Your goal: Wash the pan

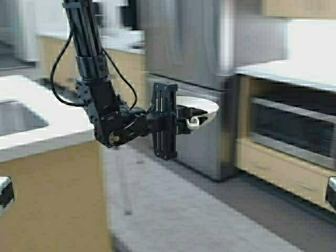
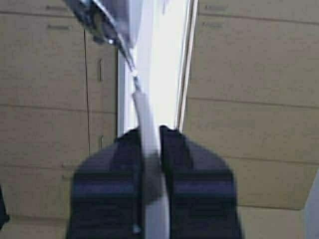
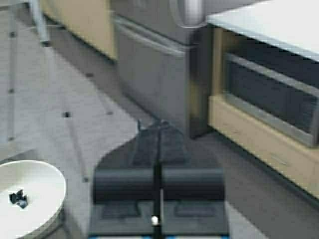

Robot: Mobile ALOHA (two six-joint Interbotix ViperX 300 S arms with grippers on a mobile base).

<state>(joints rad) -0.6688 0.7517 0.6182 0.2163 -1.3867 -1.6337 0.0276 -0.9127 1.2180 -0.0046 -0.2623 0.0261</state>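
The cream-white pan (image 1: pixel 206 106) hangs in the air over the floor, to the right of the sink counter. My left gripper (image 1: pixel 190 119) is shut on its handle. In the left wrist view the white handle (image 2: pixel 145 119) runs up between the two dark fingers (image 2: pixel 119 169), clamped tight. The right wrist view shows part of the pan (image 3: pixel 35 191) from above, with dark residue (image 3: pixel 19 198) inside. My right gripper (image 3: pixel 159 125) is shut on nothing, high over the floor, off to the pan's right.
A white counter (image 1: pixel 52 131) with a sink (image 1: pixel 16 118) stands at the left. A stainless appliance (image 1: pixel 199 52) is right behind the pan. Wooden cabinets with a dark recess (image 1: pixel 294 126) run along the right. Grey tiled floor (image 1: pixel 173 210) lies below.
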